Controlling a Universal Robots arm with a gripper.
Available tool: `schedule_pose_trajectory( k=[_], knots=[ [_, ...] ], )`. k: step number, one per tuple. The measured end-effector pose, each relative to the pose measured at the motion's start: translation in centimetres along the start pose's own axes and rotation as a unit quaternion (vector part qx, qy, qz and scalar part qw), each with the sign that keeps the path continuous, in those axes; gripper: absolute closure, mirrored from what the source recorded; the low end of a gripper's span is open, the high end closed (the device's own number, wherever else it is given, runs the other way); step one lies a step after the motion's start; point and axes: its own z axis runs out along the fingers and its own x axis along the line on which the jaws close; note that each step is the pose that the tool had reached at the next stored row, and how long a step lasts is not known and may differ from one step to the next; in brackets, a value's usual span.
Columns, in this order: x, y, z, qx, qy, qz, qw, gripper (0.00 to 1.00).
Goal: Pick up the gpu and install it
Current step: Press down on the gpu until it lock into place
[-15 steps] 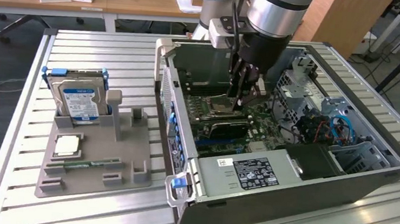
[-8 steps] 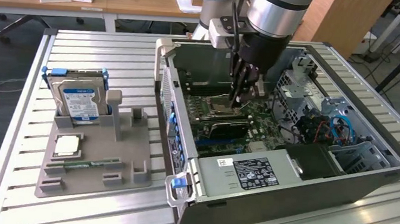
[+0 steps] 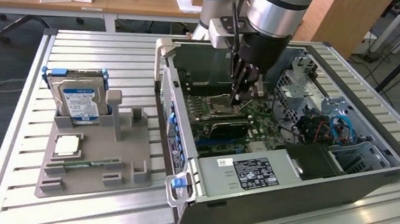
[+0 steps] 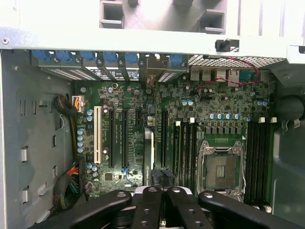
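Observation:
The gpu (image 4: 148, 155) stands edge-on in a motherboard slot inside the open computer case (image 3: 368, 175), its pale bracket end toward the row of blue tabs. In the exterior view it is the dark flat card (image 3: 229, 127) just in front of the CPU socket (image 3: 219, 107). My gripper (image 4: 161, 193) hangs straight down into the case (image 3: 243, 97), right above the card's inner end. Its black fingers (image 4: 147, 205) are pressed together, shut, with nothing visibly between them. Whether they touch the card cannot be told.
The empty CPU socket (image 4: 221, 169) and memory slots (image 4: 186, 148) lie beside the card. Cable bundles (image 4: 66, 186) sit by the case wall. On the exterior view's left, a grey parts tray (image 3: 93, 176) holds a hard drive (image 3: 81, 101).

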Motion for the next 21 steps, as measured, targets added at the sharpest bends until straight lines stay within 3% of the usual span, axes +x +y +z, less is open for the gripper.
schedule_pose_trajectory(
  k=[6,14,21],
  knots=[
    [0.0,-0.01,0.09,0.0,0.0008,0.0,1.0,0.9],
    [0.1,-0.01,0.94,0.0,0.0027,0.0,1.0,0.9],
    [0.1,-0.01,1.33,0.0,0.0024,0.0,1.0,0.9]
  ],
)
